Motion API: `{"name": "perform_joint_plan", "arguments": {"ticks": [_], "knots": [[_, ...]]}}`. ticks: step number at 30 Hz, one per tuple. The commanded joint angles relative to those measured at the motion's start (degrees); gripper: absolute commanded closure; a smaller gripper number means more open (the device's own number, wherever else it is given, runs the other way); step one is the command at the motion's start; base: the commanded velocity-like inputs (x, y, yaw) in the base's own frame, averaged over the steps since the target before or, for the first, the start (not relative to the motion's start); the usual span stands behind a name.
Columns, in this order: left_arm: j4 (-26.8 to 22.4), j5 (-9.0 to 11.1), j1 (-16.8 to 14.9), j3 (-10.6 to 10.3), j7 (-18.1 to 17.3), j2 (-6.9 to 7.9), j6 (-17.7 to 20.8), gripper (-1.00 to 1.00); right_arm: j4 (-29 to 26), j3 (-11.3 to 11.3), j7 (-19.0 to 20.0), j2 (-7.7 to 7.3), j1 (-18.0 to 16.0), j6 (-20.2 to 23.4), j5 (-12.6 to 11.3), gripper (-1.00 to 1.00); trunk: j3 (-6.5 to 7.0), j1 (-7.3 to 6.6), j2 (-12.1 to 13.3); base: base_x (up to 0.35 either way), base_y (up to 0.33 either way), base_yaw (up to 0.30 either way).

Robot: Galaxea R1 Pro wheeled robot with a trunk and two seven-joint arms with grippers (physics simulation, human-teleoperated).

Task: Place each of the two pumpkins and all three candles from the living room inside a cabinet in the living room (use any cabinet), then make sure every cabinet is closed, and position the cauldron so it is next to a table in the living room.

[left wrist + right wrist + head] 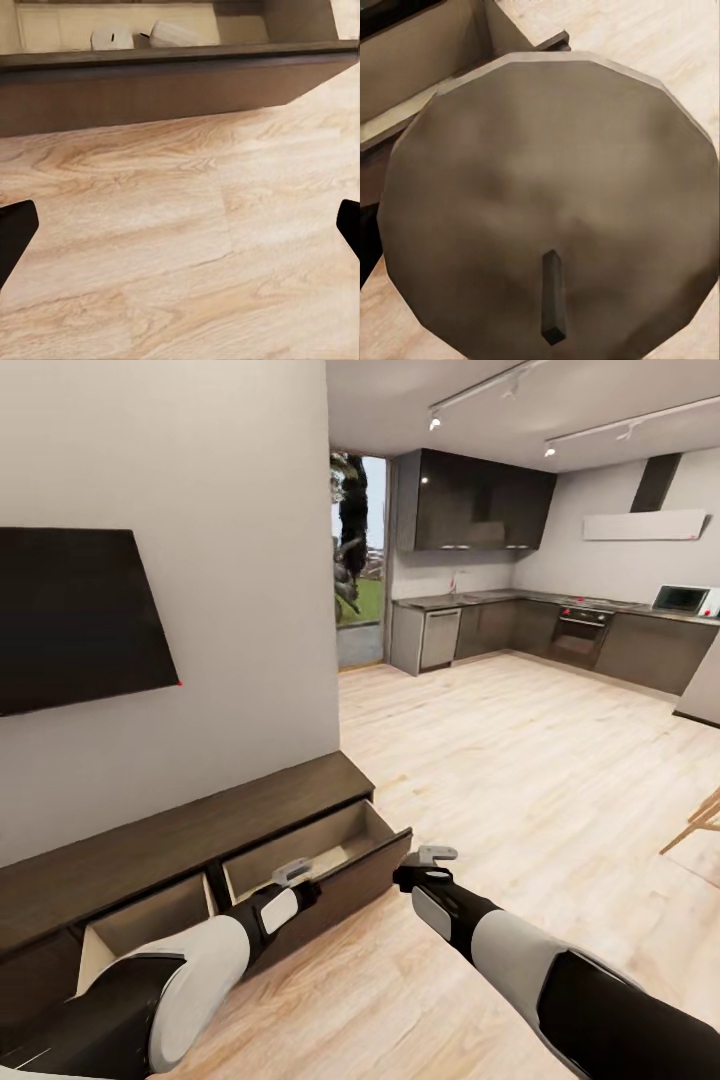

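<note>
The cabinet (190, 840) stands against the wall under the black TV (80, 615), with 2 drawers (320, 850) pulled out. The left end effector (180, 225) hangs wide open above the plank floor (195, 240) before that cabinet, holding nothing. The right end effector (428, 860) grips a tan candle (551, 217), wick (553, 296) facing the wrist camera, just beside the cabinet's outer drawer.

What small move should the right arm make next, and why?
Probably move the right gripper to its left, over the open drawer. The candle seems held in it, above the floor beside the drawer's front corner, not above the pale interior.
</note>
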Motion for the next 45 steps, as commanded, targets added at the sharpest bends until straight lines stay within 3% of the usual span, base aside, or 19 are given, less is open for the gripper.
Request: {"name": "perform_joint_plan", "arguments": {"ticks": [1,16,34,45], "knots": [[-0.1,-0.1,0.0,0.2,0.3,-0.03,0.3,-1.00,-0.2,0.5,-0.4,-0.04,-0.1,0.3,0.0,1.00,-0.13,0.04,-0.1,0.309,-0.113,0.234],[-0.1,-0.1,0.0,0.2,0.3,-0.03,0.4,-1.00,-0.2,0.5,-0.4,-0.04,-0.1,0.3,0.0,1.00,-1.00,0.04,-0.1,0.093,-0.046,0.228],[-0.1,-0.1,0.0,0.2,0.3,-0.03,0.4,-1.00,-0.2,0.5,-0.4,-0.04,-0.1,0.3,0.0,1.00,-1.07,0.04,-0.1,0.000,-0.181,0.014],[-0.1,-0.1,0.0,0.2,0.3,-0.03,0.4,-1.00,-0.2,0.5,-0.4,-0.04,-0.1,0.3,0.0,1.00,-1.28,0.04,-0.1,0.000,-0.022,0.090]]}}
